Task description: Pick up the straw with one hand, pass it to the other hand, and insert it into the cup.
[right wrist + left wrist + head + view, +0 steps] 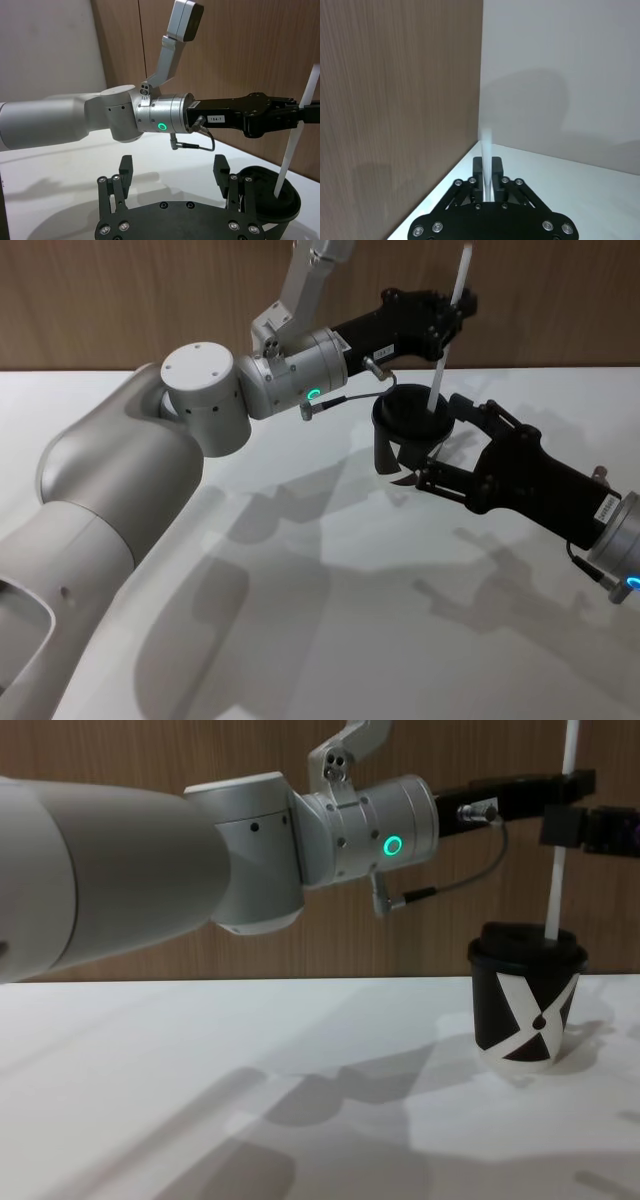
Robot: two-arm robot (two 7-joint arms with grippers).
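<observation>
Left gripper (462, 308) is raised above the cup (412, 420), reaching in from the left on a silver wrist (300, 370) with a green ring light (393, 845) and a thin grey cable (470, 870) looping beneath. Its fingers are pinched on the straw (450, 320). The left wrist view confirms this: the straw (486, 160) stands between the two pads, held upright.

The straw is white, straight and near vertical. Its lower end meets the black domed lid (528, 940) of the cup; in the right wrist view the straw (295, 135) enters the lid (272, 192) near its centre. The upper end rises above the gripper and leaves the top of the chest view.

The cup stands upright on the white surface (330, 640), its white X pattern facing the chest camera.

Right gripper (440, 440) comes in from the right, raised above the cup. Its fingers (222, 172) are spread wide. One finger sits above the cup, near the straw. This gripper holds nothing.

A wood-panelled wall (150, 300) runs behind the surface.
</observation>
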